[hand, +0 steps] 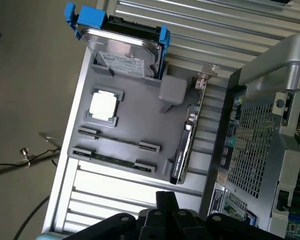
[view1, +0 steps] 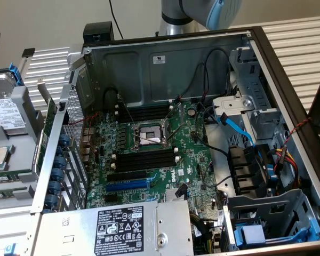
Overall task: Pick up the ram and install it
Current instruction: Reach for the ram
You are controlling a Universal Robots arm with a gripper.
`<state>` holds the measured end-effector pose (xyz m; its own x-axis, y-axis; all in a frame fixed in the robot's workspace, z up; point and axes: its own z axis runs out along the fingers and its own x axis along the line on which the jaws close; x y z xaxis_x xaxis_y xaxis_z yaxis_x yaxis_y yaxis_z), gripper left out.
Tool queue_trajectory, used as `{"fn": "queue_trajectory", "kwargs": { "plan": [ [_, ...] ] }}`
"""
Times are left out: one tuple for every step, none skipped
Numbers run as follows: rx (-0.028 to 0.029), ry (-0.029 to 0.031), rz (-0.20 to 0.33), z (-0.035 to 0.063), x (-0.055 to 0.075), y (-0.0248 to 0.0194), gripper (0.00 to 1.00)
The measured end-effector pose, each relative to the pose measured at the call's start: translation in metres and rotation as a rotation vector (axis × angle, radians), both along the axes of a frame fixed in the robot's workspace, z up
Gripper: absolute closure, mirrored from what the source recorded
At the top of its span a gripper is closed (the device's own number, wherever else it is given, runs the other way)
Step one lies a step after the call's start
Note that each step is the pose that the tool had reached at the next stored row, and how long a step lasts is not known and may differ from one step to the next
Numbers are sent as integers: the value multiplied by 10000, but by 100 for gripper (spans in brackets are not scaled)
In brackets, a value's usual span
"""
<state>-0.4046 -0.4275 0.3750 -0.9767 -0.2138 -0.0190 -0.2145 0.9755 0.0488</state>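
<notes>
My gripper (hand: 166,206) fully closed, empty; ram (hand: 112,159) lies in gray tray (hand: 135,115) nearby, w/o contact.

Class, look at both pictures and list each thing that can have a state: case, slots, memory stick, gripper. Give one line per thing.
Grey metal computer case: side open, motherboard exposed.
Black memory slots: empty.
Blue expansion slot: empty.
Long green ram stick: lying in its holder on the grey tray, not gripped.
Black gripper: shut, holding nothing, above the tray's edge.
</notes>
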Motion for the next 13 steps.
{"fn": "queue_trajectory", "kwargs": {
  "plan": [
    [-1,0,104,-3,-13,1,89],
    [0,1,135,-6,-40,4,89],
    [0,0,154,-11,-72,7,89],
    [-1,1,168,-15,-110,11,89],
    [-1,1,180,-20,-149,14,89],
    [0,0,193,-25,-186,18,89],
    [0,0,204,-29,-227,21,89],
    [-1,0,210,-33,-271,28,89],
    [-1,1,212,-36,-318,38,89],
    [-1,1,213,-38,-364,54,89],
    [-1,1,213,-40,-408,73,89],
    [-1,2,216,-41,-446,94,89],
    [0,0,220,-43,-483,114,89]
  ]
}}
